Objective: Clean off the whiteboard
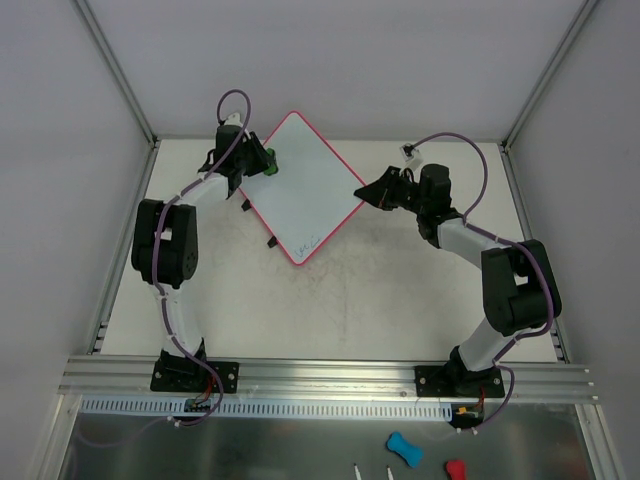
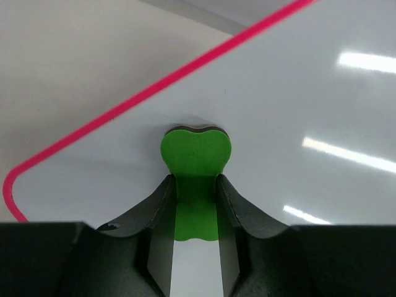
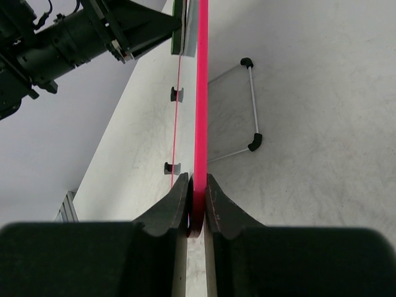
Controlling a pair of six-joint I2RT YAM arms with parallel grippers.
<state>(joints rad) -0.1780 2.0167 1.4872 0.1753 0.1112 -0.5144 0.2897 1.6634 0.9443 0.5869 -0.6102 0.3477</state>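
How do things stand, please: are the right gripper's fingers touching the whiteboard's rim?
Touching. The right wrist view shows the right gripper shut on the whiteboard, with both fingers pressed against its pink rim and no gap visible.

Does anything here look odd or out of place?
The whiteboard sits cornerwise, its right corner pinched by the right gripper, while the left gripper holds a green eraser. Faint scribbles sit near its front corner.
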